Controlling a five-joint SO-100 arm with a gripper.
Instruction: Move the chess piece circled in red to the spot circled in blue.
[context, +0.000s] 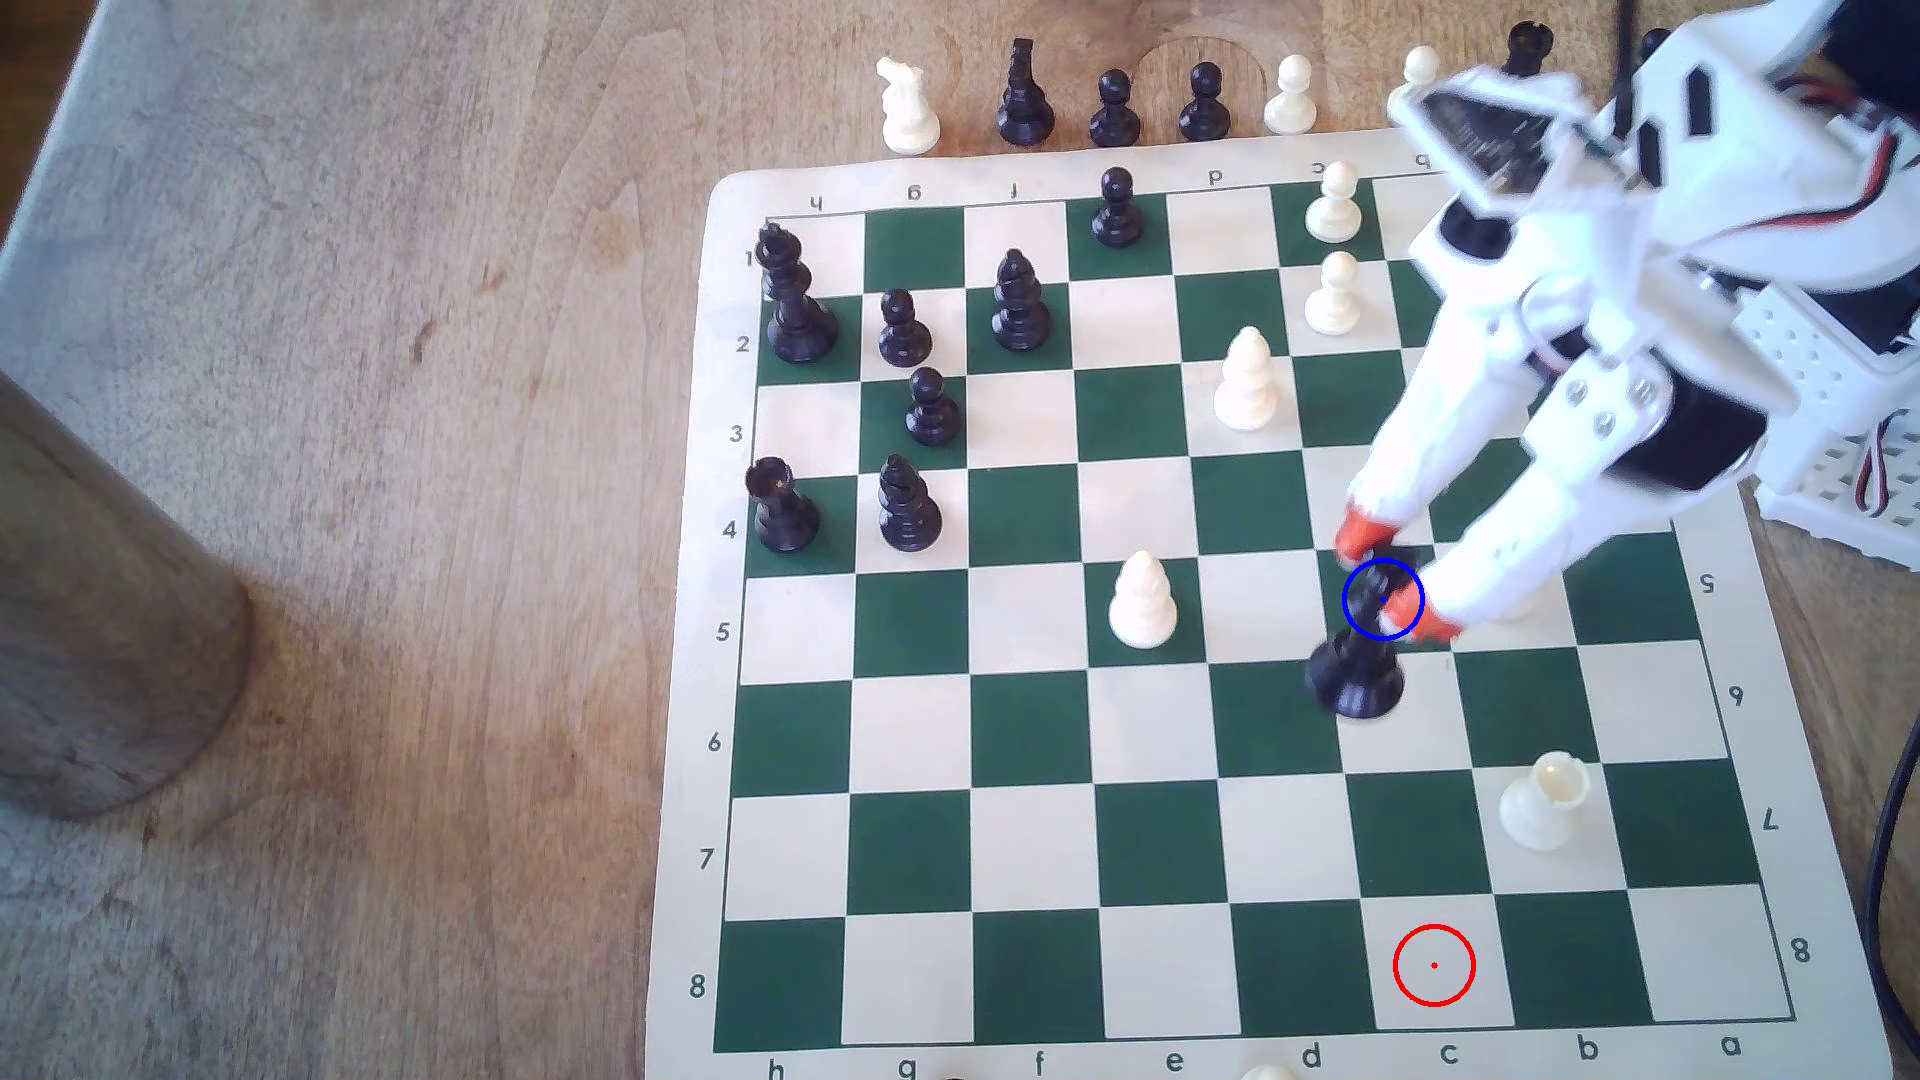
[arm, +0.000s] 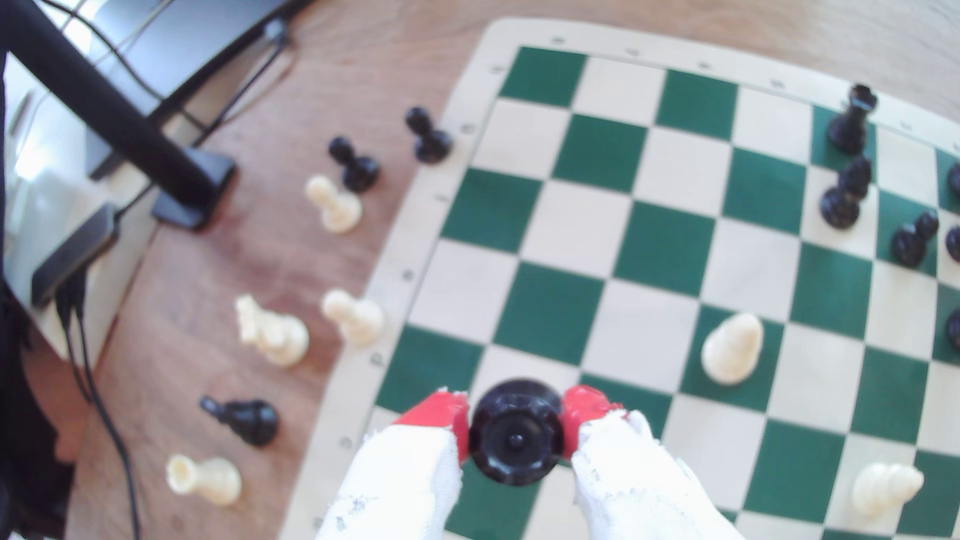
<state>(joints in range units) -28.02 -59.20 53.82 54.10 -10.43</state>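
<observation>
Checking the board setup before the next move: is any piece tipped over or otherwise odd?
Yes. In the exterior view, the white rook on the board's b7 square stands upright, hollow top showing. The black queen is clamped in the gripper jaws, tilted, not set down.

On the board's (context: 717, 582) cream border, coordinates are printed. Numbers 1 to 8 are read along its edge at the exterior view's left, and letters h, g, f, e, d, c, b, a along its near edge.
</observation>
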